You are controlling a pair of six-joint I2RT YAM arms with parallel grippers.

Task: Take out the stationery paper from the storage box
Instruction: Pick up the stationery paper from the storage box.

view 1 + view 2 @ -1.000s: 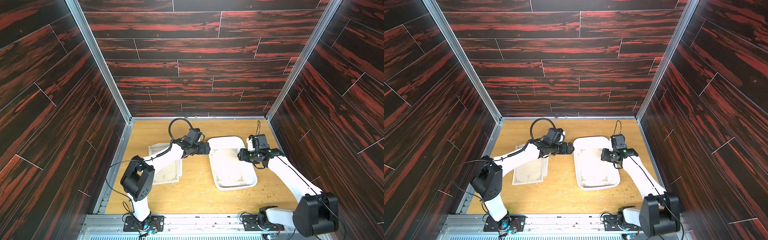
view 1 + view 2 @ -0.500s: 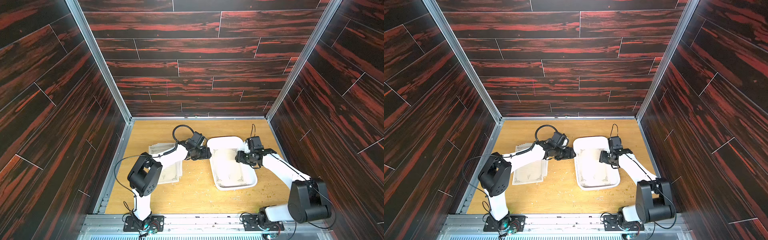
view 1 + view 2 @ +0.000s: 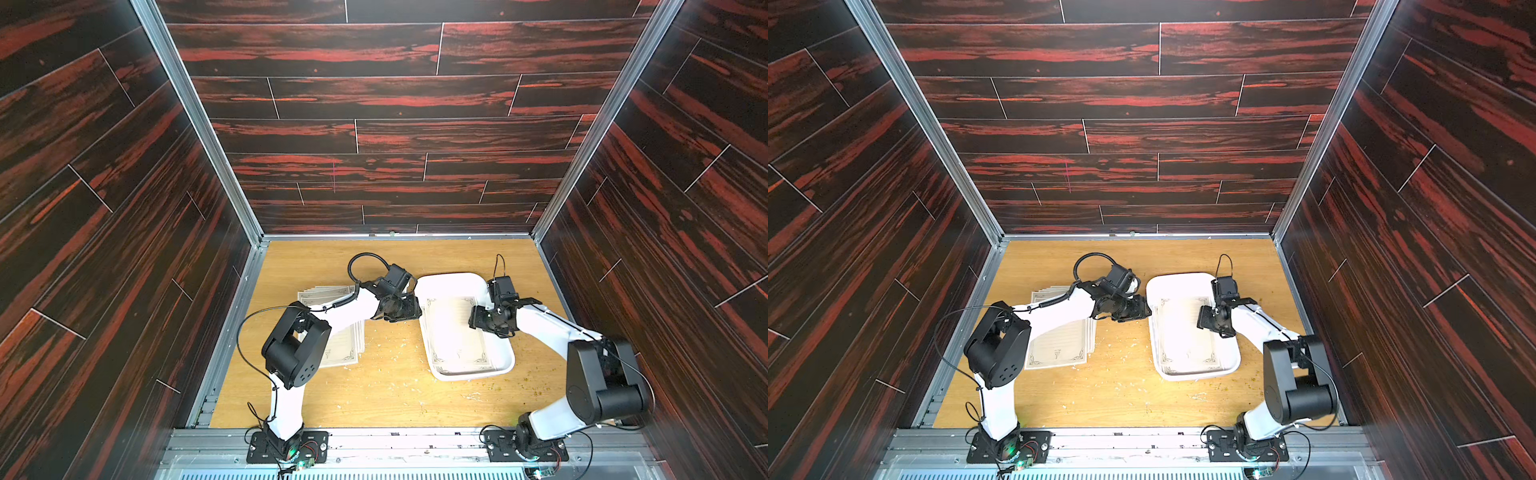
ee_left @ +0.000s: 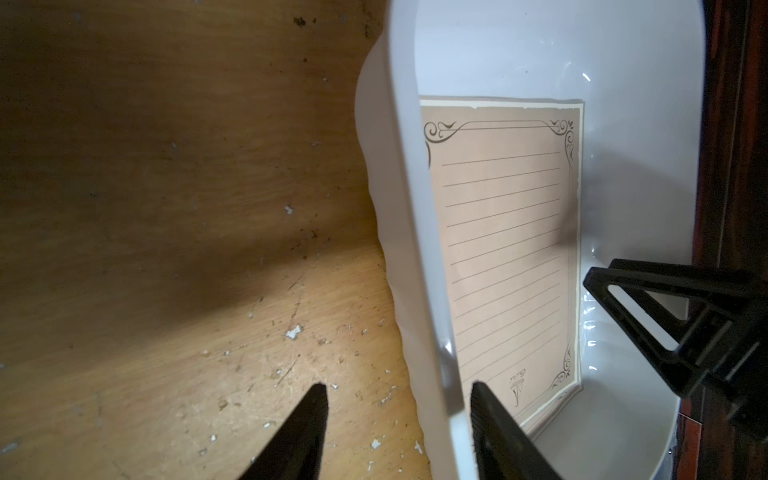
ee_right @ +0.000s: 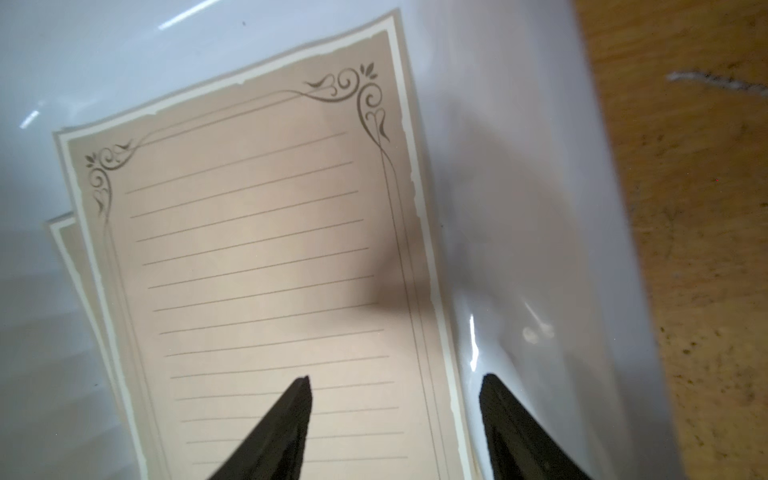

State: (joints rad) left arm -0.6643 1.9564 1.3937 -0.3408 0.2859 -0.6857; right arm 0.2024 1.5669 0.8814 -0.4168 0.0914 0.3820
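I've narrowed left gripper (image 4: 397, 386) astride rim of shallow white plastic storage box (image 4: 405, 208), unclamped | right gripper (image 5: 397, 377) spread, holding nothing, over cream ruled stationery paper (image 5: 257, 270) inside | crumb-strewn wooden tabletop (image 3: 374, 395)

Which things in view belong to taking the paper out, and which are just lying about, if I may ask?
Job: storage box; stationery paper inside it; loose sheets on the table; left gripper; right gripper.
Lying about: white flecks.
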